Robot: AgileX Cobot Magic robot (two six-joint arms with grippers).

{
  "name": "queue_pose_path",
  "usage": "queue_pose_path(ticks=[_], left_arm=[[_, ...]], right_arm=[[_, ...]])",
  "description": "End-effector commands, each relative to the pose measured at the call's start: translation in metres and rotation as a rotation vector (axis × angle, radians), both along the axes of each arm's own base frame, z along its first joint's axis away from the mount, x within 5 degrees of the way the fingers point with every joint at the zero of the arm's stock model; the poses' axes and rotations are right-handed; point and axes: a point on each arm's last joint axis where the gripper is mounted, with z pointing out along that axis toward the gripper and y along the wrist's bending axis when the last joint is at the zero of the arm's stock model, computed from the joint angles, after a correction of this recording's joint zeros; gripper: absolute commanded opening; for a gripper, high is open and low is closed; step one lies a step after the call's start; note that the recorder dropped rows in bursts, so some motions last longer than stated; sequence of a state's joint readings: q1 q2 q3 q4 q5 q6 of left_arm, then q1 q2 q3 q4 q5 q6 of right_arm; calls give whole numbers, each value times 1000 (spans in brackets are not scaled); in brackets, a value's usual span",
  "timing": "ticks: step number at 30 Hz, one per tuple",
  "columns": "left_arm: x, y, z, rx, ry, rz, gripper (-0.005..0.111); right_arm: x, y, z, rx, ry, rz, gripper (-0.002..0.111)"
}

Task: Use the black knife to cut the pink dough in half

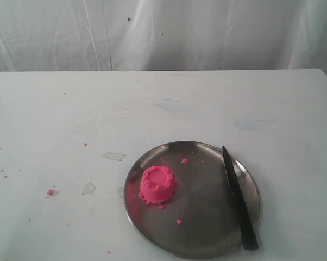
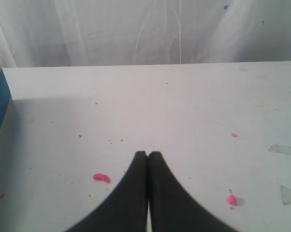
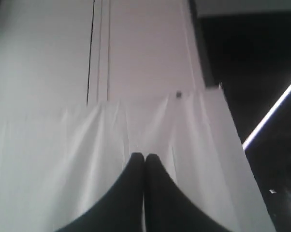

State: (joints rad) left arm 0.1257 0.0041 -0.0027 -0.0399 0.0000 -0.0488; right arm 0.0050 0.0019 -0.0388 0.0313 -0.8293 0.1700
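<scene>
We see bright pink dough (image 1: pixel 157 185) on a shiny grey steel plate (image 1: pixel 204 196), a black knife (image 1: pixel 238 198) at its right, pink crumbs (image 1: pixel 50 191) speckling the white table (image 1: pixel 71 109), and a white curtain (image 1: pixel 163 32) far behind.

Open table (image 1: pixel 71 119) lies all around the steel plate (image 1: pixel 207 220). On the plate, pink dough (image 1: pixel 158 185) stands left of centre; the black knife (image 1: pixel 238 198) lies along its right edge.

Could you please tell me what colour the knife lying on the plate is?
The knife is entirely black, seen best in the exterior view.
</scene>
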Motion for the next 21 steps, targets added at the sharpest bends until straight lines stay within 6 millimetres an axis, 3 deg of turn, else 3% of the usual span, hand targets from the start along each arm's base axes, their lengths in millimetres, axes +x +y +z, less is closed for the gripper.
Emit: queue_pose_path(ticks=[1, 4, 9, 12, 15, 18, 21], left_arm=[[0, 0, 0, -9, -8, 2, 0], [0, 0, 0, -9, -8, 2, 0], [0, 0, 0, -9, -8, 2, 0], [0, 0, 0, -9, -8, 2, 0], [0, 0, 0, -7, -8, 2, 0], [0, 0, 0, -7, -8, 2, 0], [0, 0, 0, -7, -8, 2, 0]], right_arm=[[-15, -5, 26, 150, -131, 138, 0], [-14, -1, 35, 136, -60, 170, 0], [-5, -1, 30, 141, 64, 168, 0], [-32, -3, 53, 147, -239, 186, 0], [-58, -3, 88, 131, -352, 194, 0], [-54, 2, 102, -2, -140, 42, 0], [-28, 2, 91, -131, 149, -122, 0]])
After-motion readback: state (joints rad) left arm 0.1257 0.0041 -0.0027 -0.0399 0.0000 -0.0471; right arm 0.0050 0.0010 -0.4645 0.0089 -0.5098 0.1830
